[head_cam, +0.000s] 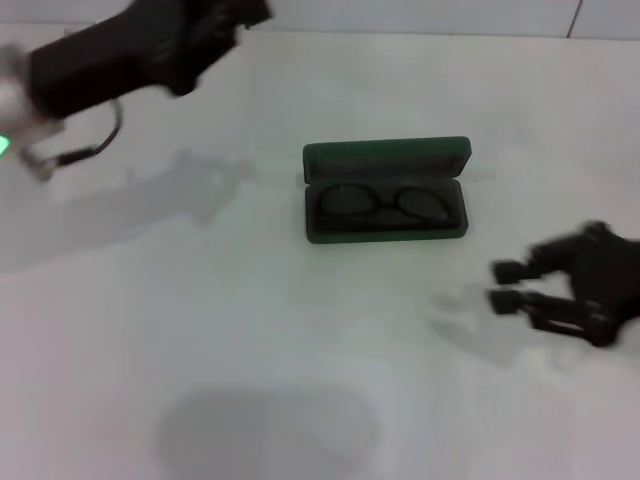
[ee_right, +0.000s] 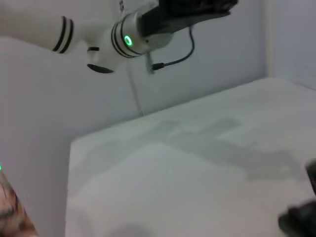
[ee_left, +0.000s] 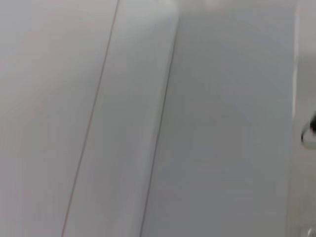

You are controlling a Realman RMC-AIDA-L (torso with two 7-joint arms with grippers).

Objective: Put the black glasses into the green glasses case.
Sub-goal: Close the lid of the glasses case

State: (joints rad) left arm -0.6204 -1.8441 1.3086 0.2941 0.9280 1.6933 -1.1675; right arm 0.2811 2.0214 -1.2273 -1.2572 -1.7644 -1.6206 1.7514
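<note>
The green glasses case (head_cam: 386,190) lies open in the middle of the white table, its lid standing up at the back. The black glasses (head_cam: 385,203) lie inside it, lenses side by side. My right gripper (head_cam: 505,286) is open and empty, low over the table to the right of the case and a little nearer, fingers pointing left toward it. My left gripper (head_cam: 232,18) is raised high at the far left, well away from the case; the arm also shows in the right wrist view (ee_right: 148,29). Neither wrist view shows the case or the glasses.
The white table (head_cam: 300,330) spreads all around the case. Its back edge meets a pale wall (head_cam: 400,15). The left wrist view shows mostly pale wall panels (ee_left: 148,118).
</note>
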